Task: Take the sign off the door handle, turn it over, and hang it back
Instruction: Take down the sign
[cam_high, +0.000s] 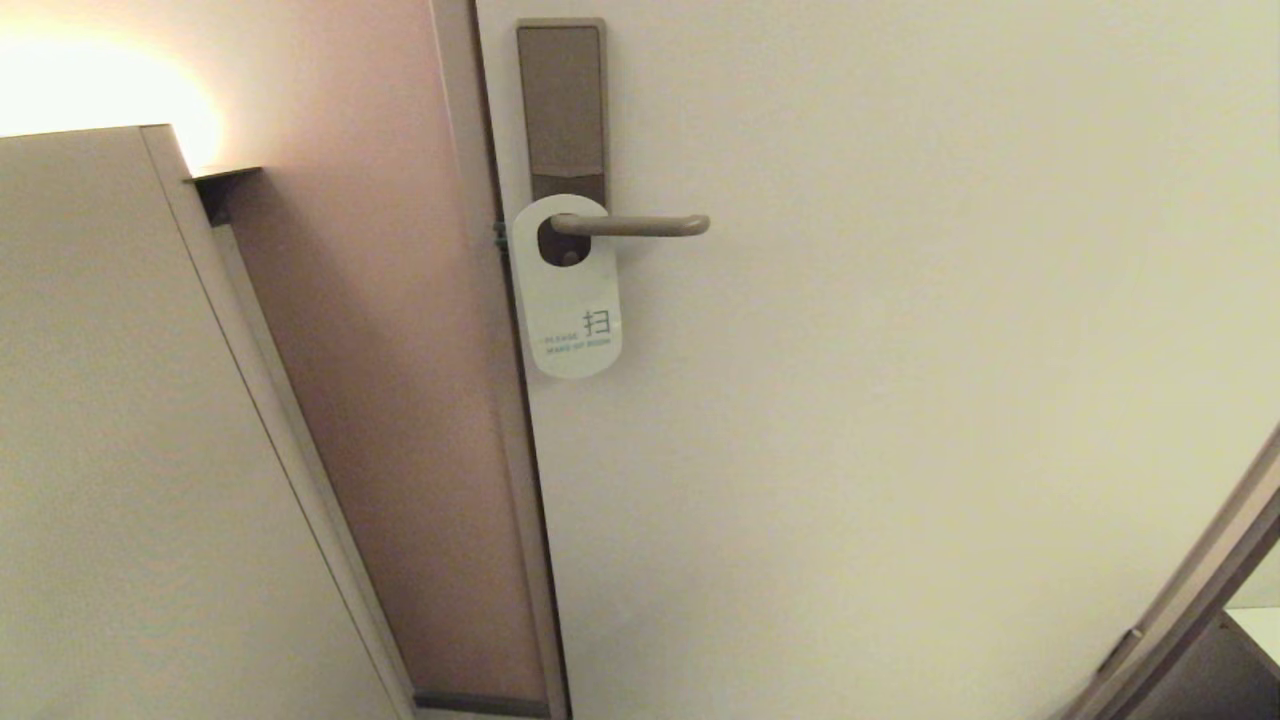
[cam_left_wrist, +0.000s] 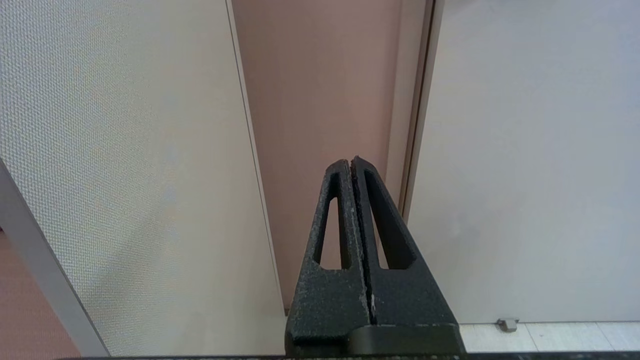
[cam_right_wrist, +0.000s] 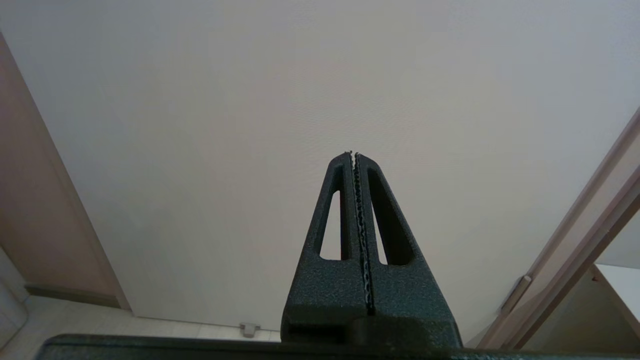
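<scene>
Sign on door handle, "PLEASE MAKE UP ROOM" (apparently, small print)

Small print on the sign barely legible, lock plate partly hidden behind its top

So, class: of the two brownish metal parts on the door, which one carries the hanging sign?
The door handle, the slim horizontal lever; the sign hangs from it by its hole. The tall lock plate behind is upright and flat.
</scene>
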